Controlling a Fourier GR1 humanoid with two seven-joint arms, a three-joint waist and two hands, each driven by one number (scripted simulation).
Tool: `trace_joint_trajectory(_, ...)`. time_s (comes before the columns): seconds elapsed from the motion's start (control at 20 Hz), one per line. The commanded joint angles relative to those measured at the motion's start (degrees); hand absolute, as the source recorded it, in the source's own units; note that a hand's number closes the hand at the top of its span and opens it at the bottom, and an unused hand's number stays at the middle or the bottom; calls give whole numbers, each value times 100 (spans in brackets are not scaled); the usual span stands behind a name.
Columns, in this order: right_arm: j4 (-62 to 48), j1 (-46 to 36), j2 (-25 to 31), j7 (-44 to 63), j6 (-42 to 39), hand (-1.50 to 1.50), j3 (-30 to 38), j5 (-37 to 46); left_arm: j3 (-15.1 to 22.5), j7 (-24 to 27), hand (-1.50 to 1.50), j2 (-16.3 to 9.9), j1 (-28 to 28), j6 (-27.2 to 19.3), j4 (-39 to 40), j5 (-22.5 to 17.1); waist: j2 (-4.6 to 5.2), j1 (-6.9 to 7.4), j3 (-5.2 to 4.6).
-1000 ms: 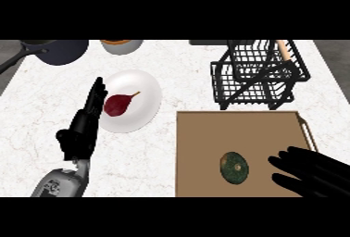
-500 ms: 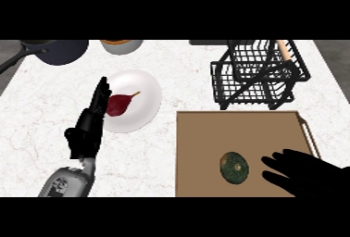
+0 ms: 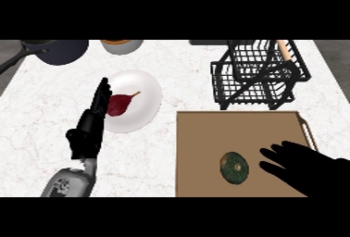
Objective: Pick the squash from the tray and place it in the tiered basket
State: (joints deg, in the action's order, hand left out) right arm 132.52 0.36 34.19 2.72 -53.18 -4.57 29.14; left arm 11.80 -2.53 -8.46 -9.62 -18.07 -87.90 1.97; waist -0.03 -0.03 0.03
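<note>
Head view: squash [image 3: 234,167] lies in tray [image 3: 205,152], just left of right hand [image 3: 301,162]; its fingers [image 3: 273,152] are spread, holding nothing.

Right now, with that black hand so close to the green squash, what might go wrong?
The right hand is open beside the squash, not around it; a sideways approach might nudge it across the tray instead of catching it. Later, the tiered basket has narrow wire openings, so the squash might knock its rim.
</note>
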Motion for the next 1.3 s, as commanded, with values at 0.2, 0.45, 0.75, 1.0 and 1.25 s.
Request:
trace_joint_trajectory(0.2,29,143,67,-938,842,-150,-699,1473,-50,156,0,129,144,166,101,77,0,-7,0)
trace_joint_trajectory(0.45,-259,357,-174,-1109,1375,-150,-1019,2253,-50,230,0,237,271,83,78,335,-1,-10,-1)
trace_joint_trajectory(0.75,-1120,211,-309,-1379,1630,-150,-641,2440,-524,-9,0,8,-209,480,140,123,4,-9,-2)
trace_joint_trajectory(1.0,-1617,-55,-496,-1560,1433,-150,-583,2574,-442,-109,0,184,44,506,-123,222,3,11,-3)
trace_joint_trajectory(1.25,-1932,77,-488,-2094,1739,-150,-574,2842,-246,-197,0,410,142,359,-336,570,0,6,-2)
